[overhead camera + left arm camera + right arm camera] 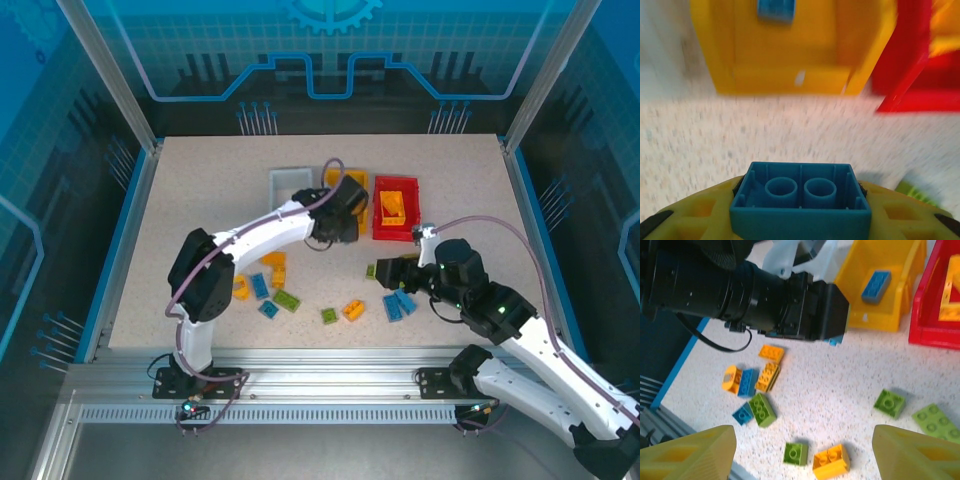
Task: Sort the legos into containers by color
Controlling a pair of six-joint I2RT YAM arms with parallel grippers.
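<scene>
Premises: an enclosed robotics test cell, laboratory type. Evidence: a speckled surface [200, 180] bounded by blue edging [118, 250], and a left arm [255, 235] and right arm [540, 350] bolted to a slotted aluminium rail [320, 390]. Clear wall panels [330, 50] carry blue circuit-style graphics between metal uprights [105, 70].

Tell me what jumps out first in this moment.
A blue brick, pinched between the left fingers with its underside toward the camera, faces the orange-yellow bin that already holds another blue brick. The right fingers stand wide open above loose legos on the table.
</scene>
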